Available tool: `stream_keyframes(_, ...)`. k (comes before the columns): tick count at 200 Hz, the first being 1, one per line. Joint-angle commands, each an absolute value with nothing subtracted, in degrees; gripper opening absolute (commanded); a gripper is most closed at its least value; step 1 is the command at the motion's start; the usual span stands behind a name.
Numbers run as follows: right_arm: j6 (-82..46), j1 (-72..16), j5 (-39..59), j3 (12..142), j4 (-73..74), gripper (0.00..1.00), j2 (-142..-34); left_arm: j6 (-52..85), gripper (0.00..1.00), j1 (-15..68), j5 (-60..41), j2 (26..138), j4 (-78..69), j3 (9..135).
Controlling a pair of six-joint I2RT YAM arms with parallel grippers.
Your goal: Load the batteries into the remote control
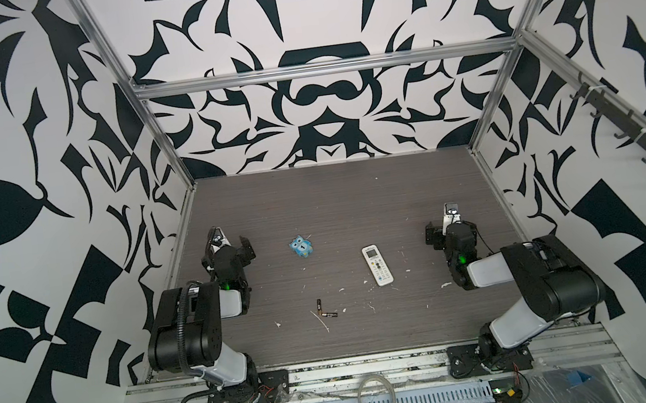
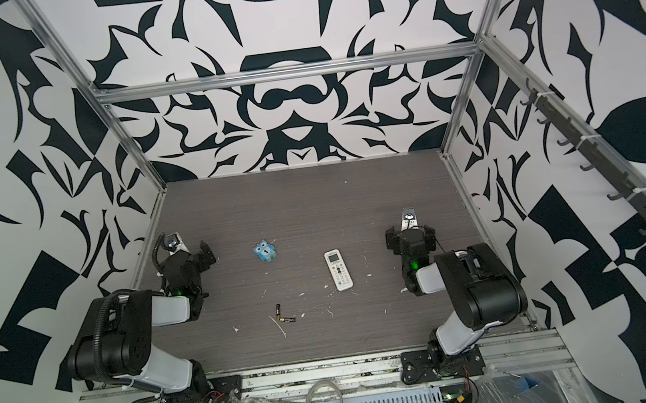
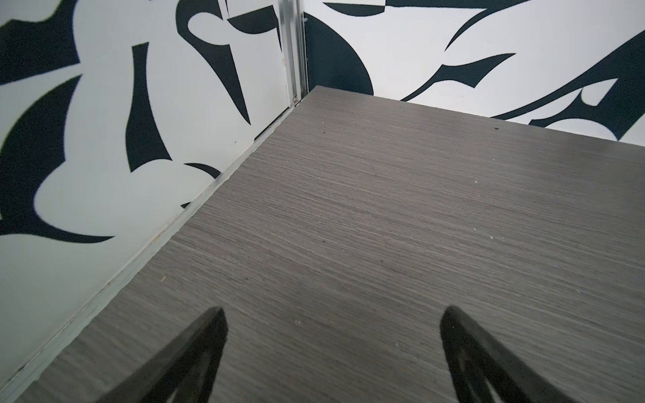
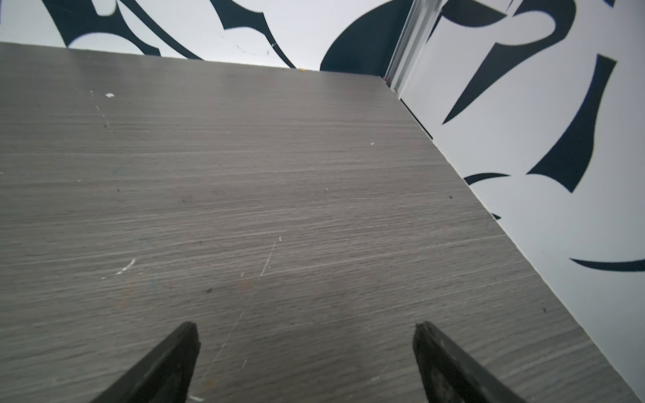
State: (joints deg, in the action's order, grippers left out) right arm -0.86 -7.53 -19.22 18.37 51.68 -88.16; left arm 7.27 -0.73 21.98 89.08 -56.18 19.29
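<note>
Batteries (image 1: 329, 314) lie close in an L on the bench (image 1: 355, 207); remote control (image 1: 377, 265) nearby, buttons up, so we judge its bay underneath. Left pincer (image 3: 330, 314) and right pincer (image 4: 305, 329) gape empty, well aside.

White remote control (image 1: 377, 265) face up, 2 dark batteries (image 1: 329, 314) in an L nearby

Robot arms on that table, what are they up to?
Nothing is being handled yet. The left hand and right hand are both open and empty, parked at the sides of the table. The white remote control lies buttons-up nearer the right arm, the two batteries lie loose toward the front, and a blue owl figure sits behind them.
</note>
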Motion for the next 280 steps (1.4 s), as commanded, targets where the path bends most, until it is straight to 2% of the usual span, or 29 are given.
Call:
stream_keyframes(1,0.0,-7.4,-15.1,19.3,45.9,1.00,-79.1,7.8,0.99,-0.8,21.8,85.6,-59.5,16.9)
stream_keyframes(13,-1.0,-7.4,-14.9,21.1,38.7,1.00,-74.8,8.2,0.99,0.1,25.2,82.2,-55.5,17.1)
stream_keyframes(38,-7.6,-7.4,-16.3,26.6,23.7,1.00,-68.4,8.9,0.99,0.3,23.4,74.0,-43.1,18.8)
stream_keyframes(53,-11.8,-7.5,-16.2,30.7,13.9,1.00,-66.4,9.6,0.99,1.4,23.0,68.7,-38.0,19.6)
stream_keyframes(75,-16.8,-7.5,-13.5,36.3,1.9,1.00,-65.6,15.7,0.99,4.9,23.1,61.8,-22.4,24.5)
stream_keyframes(98,-18.9,-8.0,-6.1,38.1,-3.1,1.00,-65.5,24.8,0.99,8.4,24.4,57.8,-6.9,30.6)
stream_keyframes(113,-19.7,-9.2,-2.9,38.4,-4.5,0.99,-65.2,27.9,0.99,10.2,20.5,57.0,-0.9,33.5)
stream_keyframes(142,-18.4,-15.2,0.5,42.4,-11.7,0.99,-67.7,30.6,0.99,16.3,12.5,55.6,0.9,33.9)
stream_keyframes(182,-19.2,-23.5,0.8,44.8,-17.3,0.99,-70.3,30.4,0.99,20.2,-7.0,55.6,0.6,34.9)
stream_keyframes(230,-19.1,-32.1,-0.4,48.6,-20.2,0.98,-77.6,31.8,0.99,23.0,-16.4,58.1,2.1,37.5)
stream_keyframes(280,-19.3,-36.6,0.0,50.4,-19.5,0.96,-83.0,33.7,0.99,27.6,-17.5,61.4,-3.4,36.3)
